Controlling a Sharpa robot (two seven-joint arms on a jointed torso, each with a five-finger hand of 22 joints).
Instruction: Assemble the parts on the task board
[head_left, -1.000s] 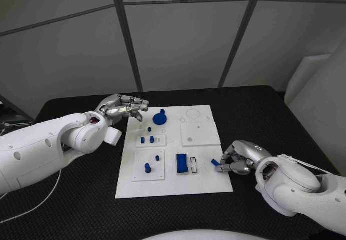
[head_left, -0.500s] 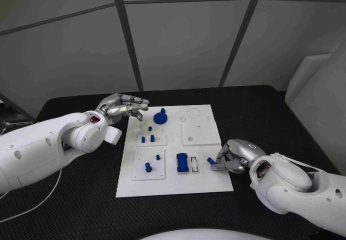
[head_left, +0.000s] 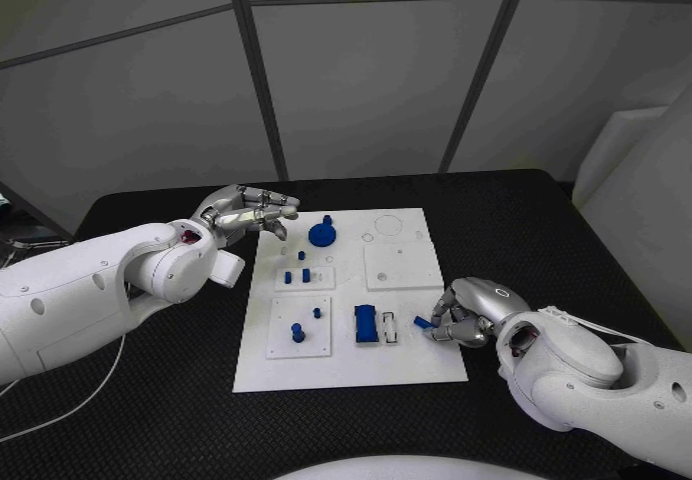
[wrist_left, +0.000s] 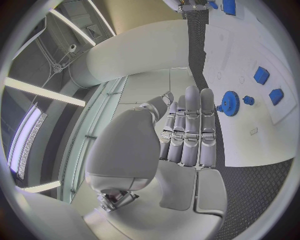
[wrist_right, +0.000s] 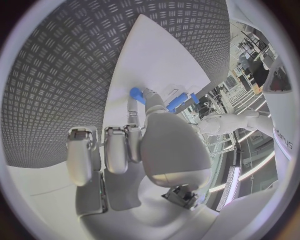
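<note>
Nearest you, your right robot hand (head_left: 470, 318) sits at the near right edge of the task board (head_left: 411, 365), fingers curled and clamped on a small blue part (head_left: 423, 322) pinched at its fingertips (wrist_right: 141, 95). The part hangs just over the board's edge, right beside the blue block (head_left: 365, 325) and the white slotted piece (head_left: 388, 327) that lie one step inward from that hand.

The risk from here, as I judge it: the pinch looks shallow, so the part could twist or slip out if you push it against the board at an angle. You also cannot tell how it is turned in the grip, so a misaligned press could jam it or nudge the board on the worktop (head_left: 562, 240).

Farther from that hand, two square plates carry short blue pegs (head_left: 297, 334); they stand well clear of it. At the far side, the blue gear (head_left: 320, 237) stands on the board, and your left robot hand (head_left: 248, 213) hovers just beside it, fingers together and nearly straight, holding nothing. A careless sweep of that hand could knock the gear. Nothing stands between the right robot hand and the slotted piece.
</note>
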